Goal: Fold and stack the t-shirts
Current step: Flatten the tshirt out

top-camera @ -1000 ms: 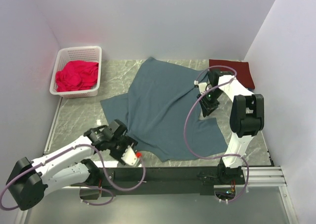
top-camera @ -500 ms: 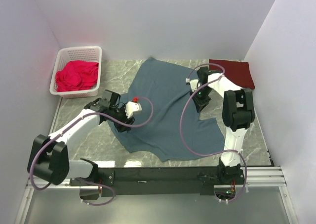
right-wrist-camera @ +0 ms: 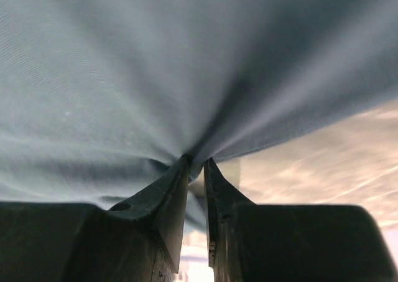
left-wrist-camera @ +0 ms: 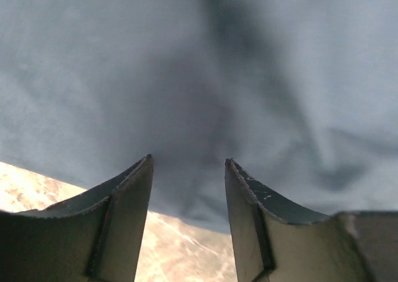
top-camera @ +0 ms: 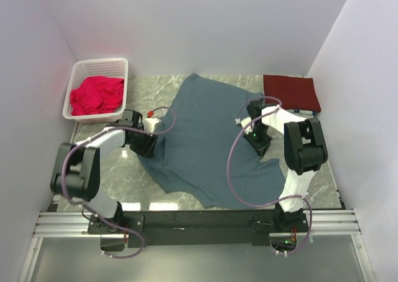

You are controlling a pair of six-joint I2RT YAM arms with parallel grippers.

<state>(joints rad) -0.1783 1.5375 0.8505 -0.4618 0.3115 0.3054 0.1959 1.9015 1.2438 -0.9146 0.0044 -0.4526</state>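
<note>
You had the right gripper (right-wrist-camera: 196, 160) clamped on a small pinch of the blue-grey t-shirt (top-camera: 205, 139), with creases fanning out from its tips at the shirt's right side. The left gripper (left-wrist-camera: 188, 162) stood with its jaws apart at the shirt's left edge, cloth just ahead of the tips and nothing visibly caught between them. The main risk, as I judged it, was an uneven pull: had the right arm hauled before the left one closed, the shirt would have dragged across and skewed rather than folded. The left jaws could also have shut on a thin edge or on the bare surface and come away with nothing. The right pinch looked slight enough to slip under load. The shirt lay spread but rumpled and askew in mid-table, so any fold made from there was likely to come out crooked. A drag to the right could have ruffled the maroon t-shirt (top-camera: 292, 93), which lay folded flat in the far right corner, near the right arm. The table (top-camera: 106, 176) was grey marble-patterned and looked smooth, so cloth would probably slide easily. Plain white walls (top-camera: 186, 27) closed it in on three sides. A white basket (top-camera: 99, 64) holding a red cloth (top-camera: 96, 94) sat in the far left corner.
</note>
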